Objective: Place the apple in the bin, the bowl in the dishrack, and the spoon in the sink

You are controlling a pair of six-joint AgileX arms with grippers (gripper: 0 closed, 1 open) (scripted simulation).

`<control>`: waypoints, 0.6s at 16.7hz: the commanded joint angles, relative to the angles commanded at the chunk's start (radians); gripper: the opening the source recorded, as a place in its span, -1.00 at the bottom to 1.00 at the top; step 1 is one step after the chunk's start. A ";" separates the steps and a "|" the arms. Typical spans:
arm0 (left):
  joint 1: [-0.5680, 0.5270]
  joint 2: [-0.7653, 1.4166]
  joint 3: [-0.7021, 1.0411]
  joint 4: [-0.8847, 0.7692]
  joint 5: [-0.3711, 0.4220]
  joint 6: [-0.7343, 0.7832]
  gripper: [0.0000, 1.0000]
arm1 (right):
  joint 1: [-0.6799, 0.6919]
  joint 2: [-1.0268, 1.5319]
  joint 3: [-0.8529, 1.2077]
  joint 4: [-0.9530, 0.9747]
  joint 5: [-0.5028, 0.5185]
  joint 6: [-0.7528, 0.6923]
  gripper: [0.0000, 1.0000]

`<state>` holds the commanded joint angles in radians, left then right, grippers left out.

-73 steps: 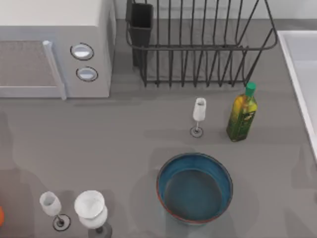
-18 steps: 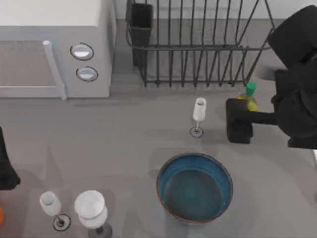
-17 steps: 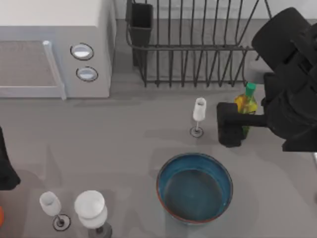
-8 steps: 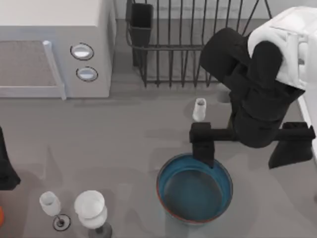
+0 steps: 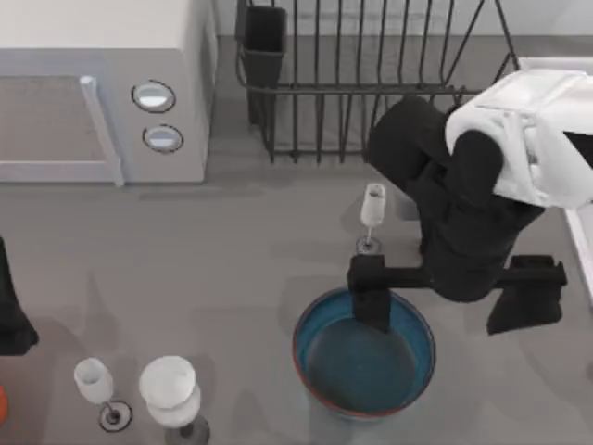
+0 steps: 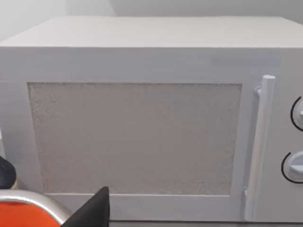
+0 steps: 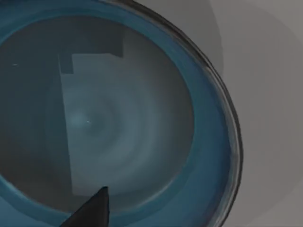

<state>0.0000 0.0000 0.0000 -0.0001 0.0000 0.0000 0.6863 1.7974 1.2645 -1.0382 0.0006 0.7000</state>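
Blue bowl [image 5: 363, 366] — rim partly under right gripper [image 5: 454, 292].

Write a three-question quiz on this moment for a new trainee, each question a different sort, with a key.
1. True or false: the bowl already sits inside the dishrack.
2. Multiple choice: what stands nearest the bowl's far rim, between bowl and dishrack? A) a small wine glass B) a kettle C) a plate
3. Fill in: the right gripper hovers over the bowl's ____.

Key
1. False: the bowl stands on the table, in front of the dishrack.
2. A.
3. Rim, on the side facing the dishrack; the right wrist view looks down into the blue inside. The left gripper is parked at the table's left edge, facing the microwave.
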 joint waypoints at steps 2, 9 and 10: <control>0.000 0.000 0.000 0.000 0.000 0.000 1.00 | 0.002 0.030 -0.064 0.108 0.000 0.002 1.00; 0.000 0.000 0.000 0.000 0.000 0.000 1.00 | 0.004 0.072 -0.149 0.221 0.000 0.005 1.00; 0.000 0.000 0.000 0.000 0.000 0.000 1.00 | 0.004 0.072 -0.149 0.221 0.000 0.005 1.00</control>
<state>0.0000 0.0000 0.0000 -0.0001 0.0000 0.0000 0.6908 1.8693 1.1157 -0.8173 0.0009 0.7055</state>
